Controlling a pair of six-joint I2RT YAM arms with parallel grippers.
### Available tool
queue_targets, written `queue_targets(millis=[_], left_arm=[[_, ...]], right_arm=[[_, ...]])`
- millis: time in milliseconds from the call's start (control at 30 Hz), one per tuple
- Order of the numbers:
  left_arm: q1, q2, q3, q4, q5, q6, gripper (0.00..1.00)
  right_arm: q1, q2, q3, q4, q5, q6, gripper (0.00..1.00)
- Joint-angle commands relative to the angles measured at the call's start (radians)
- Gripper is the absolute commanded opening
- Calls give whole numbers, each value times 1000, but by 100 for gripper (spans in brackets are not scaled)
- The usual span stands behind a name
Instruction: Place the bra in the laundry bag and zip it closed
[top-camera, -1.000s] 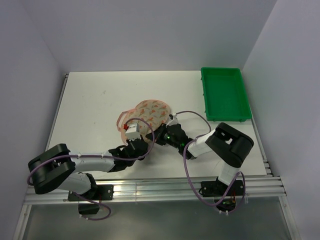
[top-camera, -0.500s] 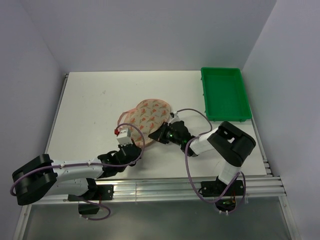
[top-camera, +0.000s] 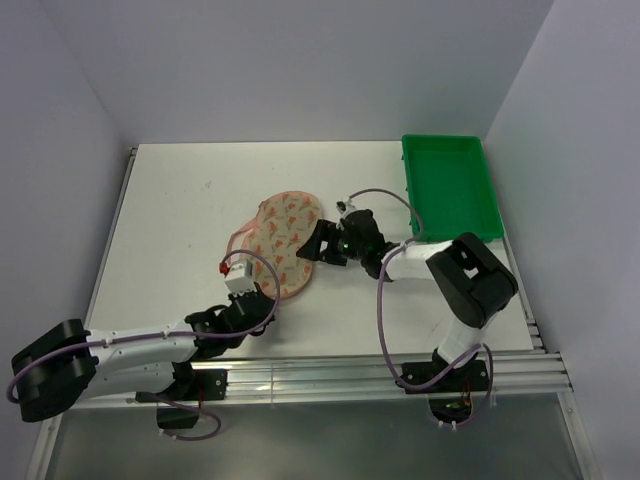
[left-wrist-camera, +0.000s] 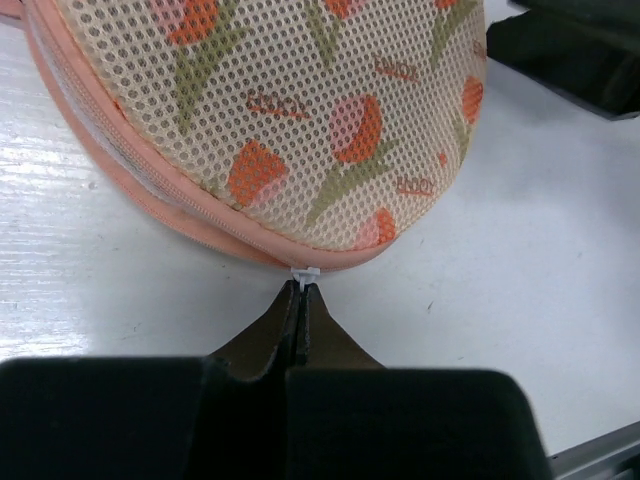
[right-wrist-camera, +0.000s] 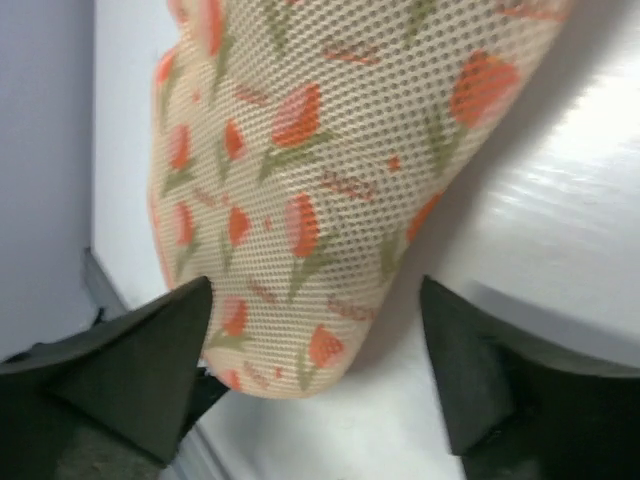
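Observation:
The laundry bag (top-camera: 282, 238) is a peach mesh pouch with orange tulip prints, lying long and narrow at mid-table; it fills the left wrist view (left-wrist-camera: 300, 110) and the right wrist view (right-wrist-camera: 320, 160). My left gripper (top-camera: 264, 303) (left-wrist-camera: 302, 288) is shut on the small white zip pull (left-wrist-camera: 305, 272) at the bag's near end, where the pink zip trim (left-wrist-camera: 150, 185) runs closed. My right gripper (top-camera: 319, 245) (right-wrist-camera: 315, 290) stands open beside the bag's right edge, one finger on either side of its rounded end, not pinching it. The bra does not show in any view.
A green plastic tray (top-camera: 448, 190) stands at the back right of the white table (top-camera: 180, 200). The right arm's purple cable (top-camera: 385, 215) loops over the table between the bag and the tray. The table's near edge and metal rail (top-camera: 330, 365) run close behind my left gripper.
My right gripper has opened, let go of the bag and shifted back and right. My left gripper has pulled the zip pull toward the near left, and the bag now lies longer and narrower.

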Motion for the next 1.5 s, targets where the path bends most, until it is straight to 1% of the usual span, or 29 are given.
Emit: queue_targets(millis=[0,33,67,100,167,233,267,367,533,567,600,633,700,800,833,867,900,967,1000,1033,1067,1200,1233,1267,1300,1400,1433,1467], left_arm=[[2,56,41,58,47,49,0],[2,79,59,80,55,61,0],[2,101,96,103,72,76,0],[2,148,115,144,81,104,0],[4,218,168,181,112,129,0],[4,254,200,229,136,138,0],[4,280,205,244,158,142,0],[4,305,202,279,194,136,0],[4,285,175,301,201,141,0],[4,280,173,299,199,141,0],[4,279,172,298,201,141,0],[4,276,167,296,201,141,0],[4,270,164,293,199,144,0],[4,268,162,286,196,147,0],[4,270,159,282,190,147,0],[4,270,156,278,185,147,0],[4,271,155,278,178,150,0],[7,277,153,272,173,153,0],[14,279,152,269,178,152,0],[19,277,149,270,188,152,0],[22,274,144,263,187,150,0],[51,230,109,206,169,146,0],[56,196,98,192,153,140,0],[62,178,78,177,147,136,0],[68,144,67,146,139,130,0],[71,83,37,79,110,113,0],[71,70,29,68,103,109,0],[71,58,17,66,106,106,0]], right_arm=[[-1,-55,-52,-1,56,-22,94],[2,-94,-86,30,73,30,100],[16,-113,-173,72,82,61,100],[25,-131,-213,143,96,87,100],[63,-174,-309,221,145,165,100],[91,-188,-371,272,180,237,100],[114,-190,-383,321,185,260,100],[146,-182,-396,389,205,332,100],[152,-145,-391,433,268,394,100],[151,-139,-391,464,282,402,98],[151,-127,-393,479,292,417,96],[151,-121,-385,488,300,418,89],[149,-104,-362,490,300,422,83],[151,-88,-347,495,288,432,62],[151,-87,-347,495,286,435,47],[152,-88,-347,496,285,435,43],[152,-92,-351,498,286,432,33],[149,-95,-356,490,289,428,18],[146,-95,-357,486,285,423,7],[131,-93,-356,478,276,417,3],[119,-89,-353,475,262,405,1],[8,-76,-342,456,170,363,0],[-33,-70,-338,443,142,337,0],[-52,-66,-328,426,122,320,0],[-70,-59,-295,374,101,301,0],[-118,-35,-229,317,59,238,0],[-130,-20,-207,273,38,216,0],[-133,-13,-195,266,30,210,0]])
